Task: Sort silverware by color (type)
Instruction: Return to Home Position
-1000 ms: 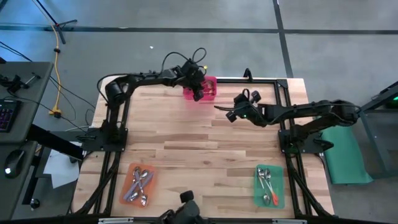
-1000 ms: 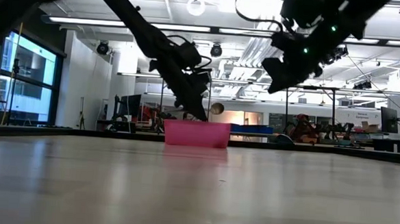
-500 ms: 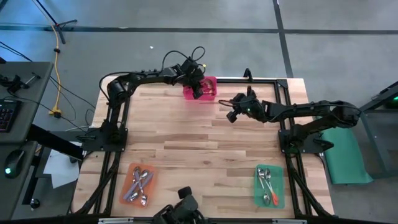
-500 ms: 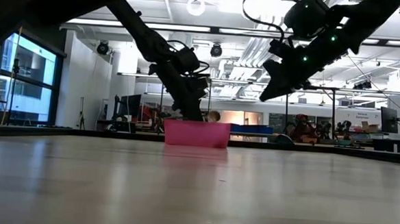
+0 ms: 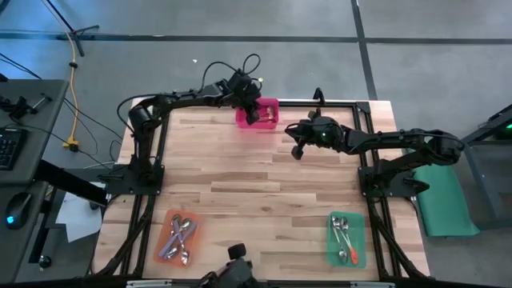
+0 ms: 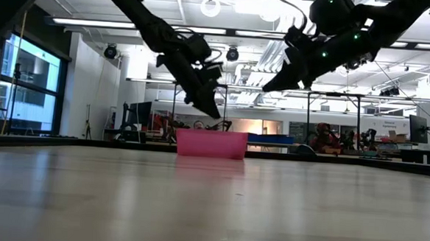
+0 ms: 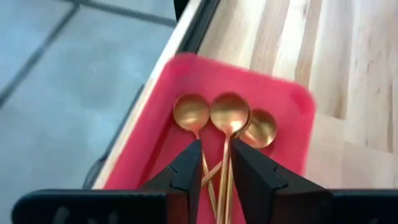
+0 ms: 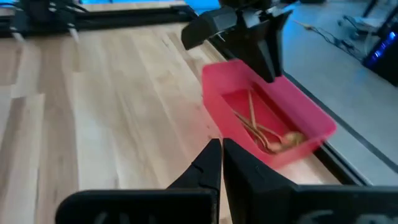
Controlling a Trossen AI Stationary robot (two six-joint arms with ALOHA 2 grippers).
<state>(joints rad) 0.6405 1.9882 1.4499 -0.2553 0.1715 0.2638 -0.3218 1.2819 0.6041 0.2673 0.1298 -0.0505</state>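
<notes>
Gold spoons in the red bin, with the left gripper just above them.

Four gold spoons (image 7: 227,118) lie close together in the red bin (image 7: 292,106) at one edge of the table (image 5: 240,184). Their round bowls sit side by side and their thin handles run under the left gripper (image 7: 216,146). That gripper hangs over the bin, its two fingers a little apart and holding nothing. The spoons are shiny gold all over. The right gripper (image 8: 221,144) is up in the air beside the bin, its fingers pressed together and empty. At the other end of the table, purple-handled spoons (image 5: 180,232) lie in the orange bin (image 5: 170,216), and silver spoons (image 5: 342,236), one with orange on its handle, lie in the green bin (image 5: 358,240).
</notes>
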